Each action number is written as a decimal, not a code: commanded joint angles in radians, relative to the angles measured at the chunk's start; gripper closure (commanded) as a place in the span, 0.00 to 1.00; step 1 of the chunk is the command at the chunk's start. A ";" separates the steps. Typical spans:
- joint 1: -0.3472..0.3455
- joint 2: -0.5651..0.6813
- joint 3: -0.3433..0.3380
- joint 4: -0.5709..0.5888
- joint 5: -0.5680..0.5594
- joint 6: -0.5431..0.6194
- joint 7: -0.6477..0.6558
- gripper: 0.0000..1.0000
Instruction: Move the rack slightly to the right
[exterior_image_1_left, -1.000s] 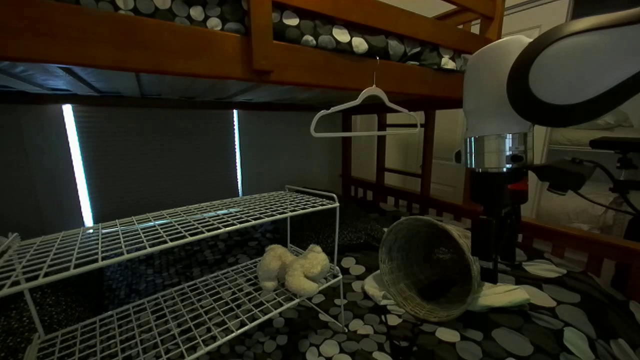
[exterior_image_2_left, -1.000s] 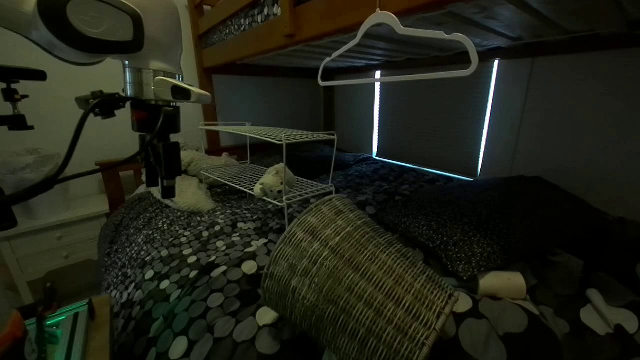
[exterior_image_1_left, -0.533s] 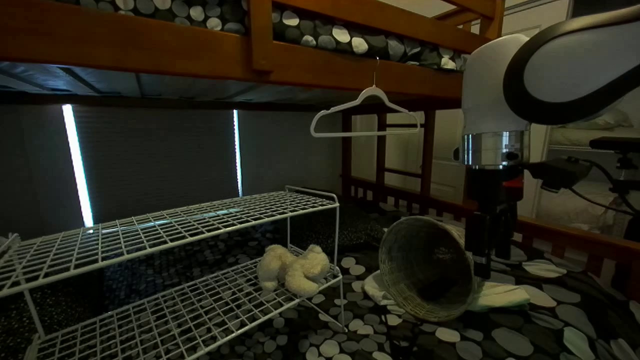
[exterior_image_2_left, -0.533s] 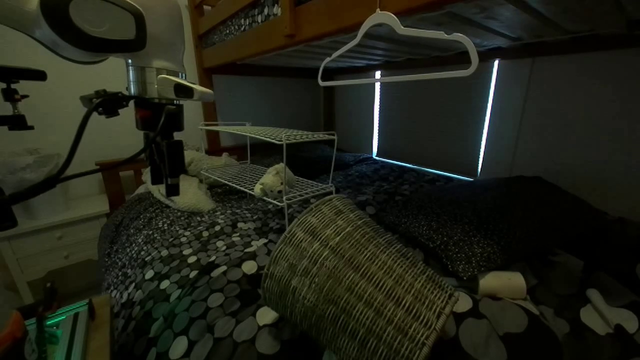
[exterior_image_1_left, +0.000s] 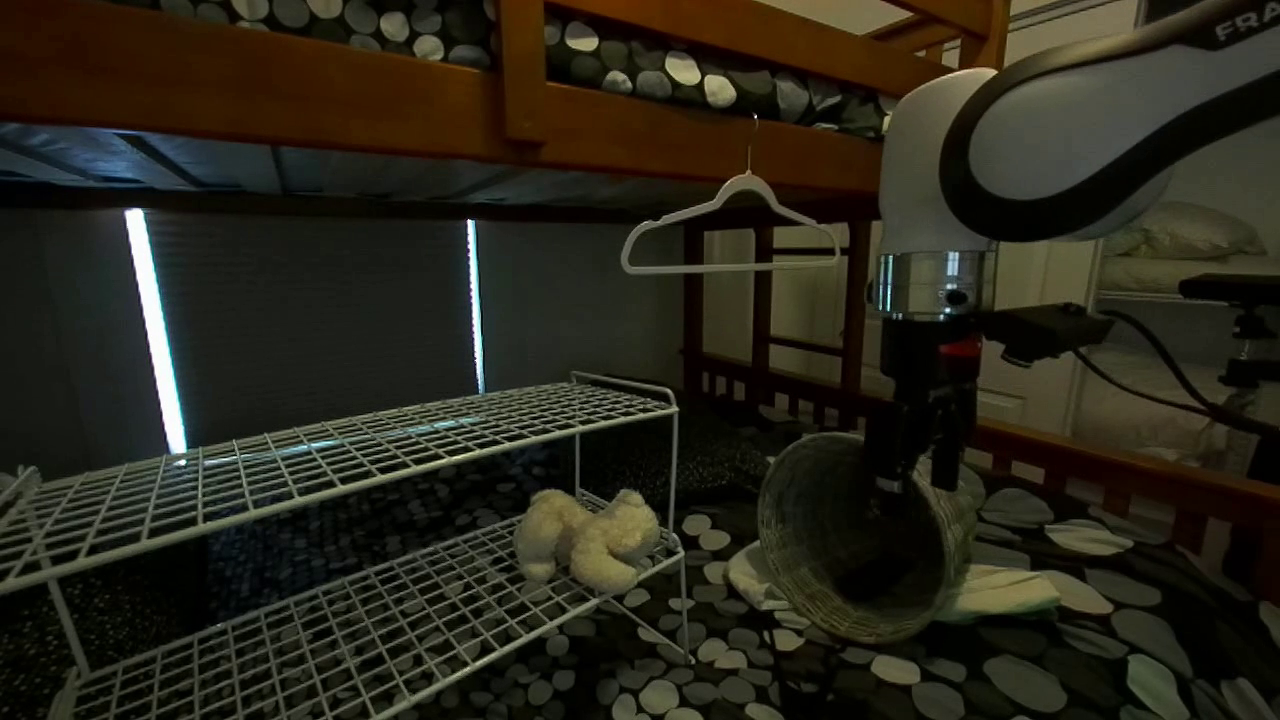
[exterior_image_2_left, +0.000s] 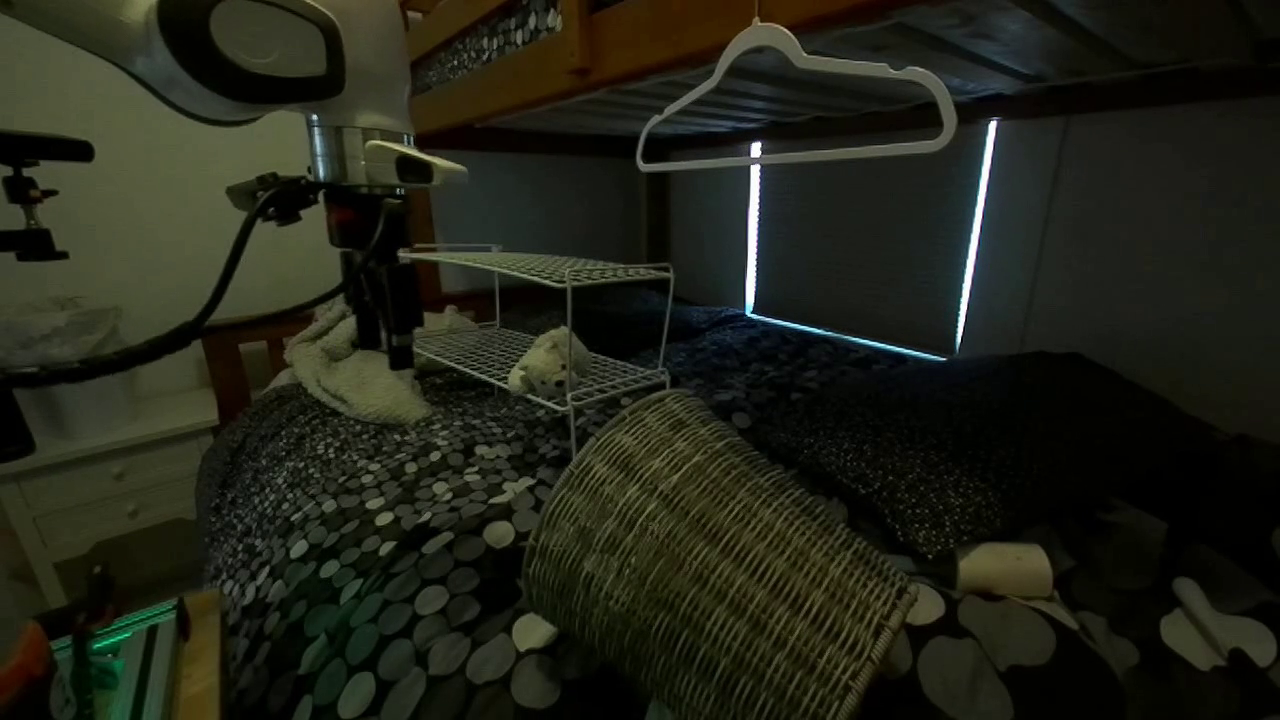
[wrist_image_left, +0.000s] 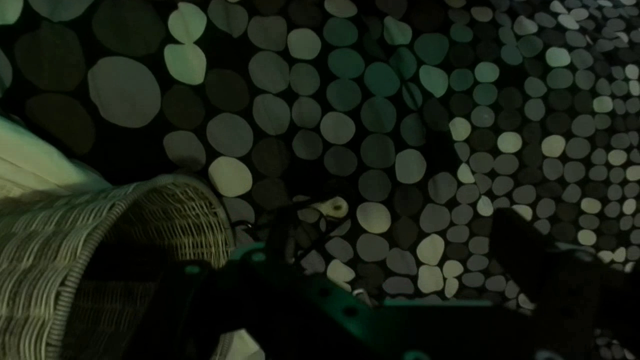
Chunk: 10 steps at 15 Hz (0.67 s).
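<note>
In an exterior view, your white wire rack (exterior_image_1_left: 350, 450) is way over on the left, with a cream plush animal (exterior_image_1_left: 607, 548) toward the right end of its lower tier. Next you've got a white clothes hanger (exterior_image_1_left: 728, 268) dangling from the bunk bed rail (exterior_image_1_left: 620, 135), then a wicker basket (exterior_image_1_left: 805, 525) tipped on its side. Your end effector (exterior_image_1_left: 915, 483) is last in line, jaws spread, overlapping the basket's mouth from this angle.
</note>
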 joint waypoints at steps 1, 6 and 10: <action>0.007 0.063 0.040 0.056 -0.020 0.053 0.033 0.00; -0.004 0.103 0.068 0.113 -0.045 0.096 0.078 0.00; -0.018 0.151 0.079 0.211 -0.079 0.033 0.129 0.00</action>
